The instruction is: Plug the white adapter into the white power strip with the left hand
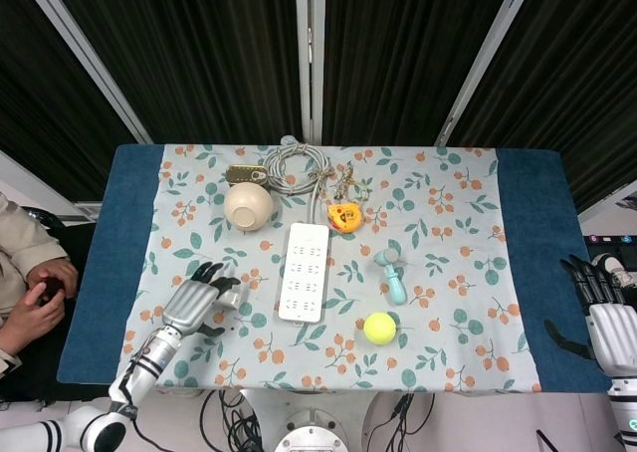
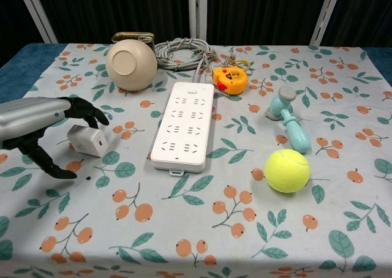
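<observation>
The white adapter (image 2: 87, 140) sits tilted on the flowered cloth, left of the white power strip (image 2: 184, 125) and apart from it. My left hand (image 2: 38, 123) reaches over it from the left; its dark fingertips (image 2: 92, 114) are behind the adapter's far side, and the thumb is spread well below, off the adapter. In the head view the left hand (image 1: 193, 304) leaves most of the adapter (image 1: 229, 300) in view, beside the power strip (image 1: 304, 271). My right hand (image 1: 605, 322) hangs past the table's right edge with its fingers apart, holding nothing.
A beige bowl (image 2: 130, 65), a coiled grey cable (image 2: 184, 50) and a yellow tape measure (image 2: 230, 79) lie behind the strip. A teal toy hammer (image 2: 288, 122) and a tennis ball (image 2: 286, 170) lie to its right. A person (image 1: 25, 273) sits at the left.
</observation>
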Tool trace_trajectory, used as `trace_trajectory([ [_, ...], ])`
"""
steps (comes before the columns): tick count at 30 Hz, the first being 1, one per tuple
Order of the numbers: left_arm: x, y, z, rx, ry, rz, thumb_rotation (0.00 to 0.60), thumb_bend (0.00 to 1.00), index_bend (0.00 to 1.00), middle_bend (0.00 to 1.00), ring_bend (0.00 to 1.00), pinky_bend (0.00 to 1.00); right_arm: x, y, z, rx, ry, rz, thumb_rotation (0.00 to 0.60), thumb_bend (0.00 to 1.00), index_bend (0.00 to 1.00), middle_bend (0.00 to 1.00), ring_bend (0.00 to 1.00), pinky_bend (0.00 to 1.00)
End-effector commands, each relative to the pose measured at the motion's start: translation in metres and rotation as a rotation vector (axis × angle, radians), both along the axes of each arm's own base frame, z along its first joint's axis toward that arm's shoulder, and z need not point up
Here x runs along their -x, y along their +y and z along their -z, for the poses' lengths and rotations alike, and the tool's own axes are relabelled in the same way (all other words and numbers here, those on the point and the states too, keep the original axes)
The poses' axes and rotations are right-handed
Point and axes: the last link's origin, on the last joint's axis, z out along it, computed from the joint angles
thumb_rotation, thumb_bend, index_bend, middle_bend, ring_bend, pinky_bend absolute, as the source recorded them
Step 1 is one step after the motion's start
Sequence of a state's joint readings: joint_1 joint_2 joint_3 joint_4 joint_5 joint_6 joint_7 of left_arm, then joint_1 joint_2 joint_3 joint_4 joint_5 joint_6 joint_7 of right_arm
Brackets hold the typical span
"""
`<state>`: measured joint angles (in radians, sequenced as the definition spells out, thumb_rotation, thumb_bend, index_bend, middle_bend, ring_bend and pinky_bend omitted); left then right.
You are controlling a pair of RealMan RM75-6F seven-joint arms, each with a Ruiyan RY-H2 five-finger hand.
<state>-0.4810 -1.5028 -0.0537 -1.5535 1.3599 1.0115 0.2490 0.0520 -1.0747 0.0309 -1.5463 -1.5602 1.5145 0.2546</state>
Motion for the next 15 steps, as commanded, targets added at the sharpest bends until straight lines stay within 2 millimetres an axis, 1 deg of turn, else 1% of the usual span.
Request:
trace_trajectory([
  [1,-0.002,0.003,-0.004,-0.054,-0.049,0.014,0.600,0.09,0.22,0.28,0.04,0.00,0.000,0.000,0.000,0.001,0.001,-0.003,0.600,0.21,0.00,0.00,0.00,0.00],
  [3,-0.003,0.005,-0.003,-0.067,-0.081,0.021,0.600,0.09,0.26,0.29,0.07,0.00,-0.001,-0.001,-0.001,0.002,0.002,-0.007,0.600,0.21,0.00,0.00,0.00,0.00],
  [5,-0.001,0.007,-0.001,-0.079,-0.097,0.030,0.600,0.11,0.31,0.31,0.12,0.03,-0.001,-0.001,-0.001,0.002,0.002,-0.009,0.600,0.21,0.00,0.00,0.00,0.00],
  [7,0.001,0.008,0.002,-0.079,-0.088,0.038,0.600,0.13,0.35,0.33,0.13,0.06,-0.001,0.000,-0.001,0.001,0.002,-0.009,0.600,0.21,0.00,0.00,0.00,0.00],
  [10,0.001,0.007,0.006,-0.070,-0.046,0.052,0.600,0.15,0.36,0.33,0.14,0.07,-0.001,0.000,-0.001,0.001,0.002,-0.009,0.600,0.21,0.00,0.00,0.00,0.00],
  [15,-0.006,0.007,0.011,-0.062,0.014,0.066,0.600,0.18,0.36,0.34,0.14,0.08,-0.001,0.000,-0.001,-0.001,0.002,-0.012,0.600,0.21,0.00,0.00,0.00,0.00],
])
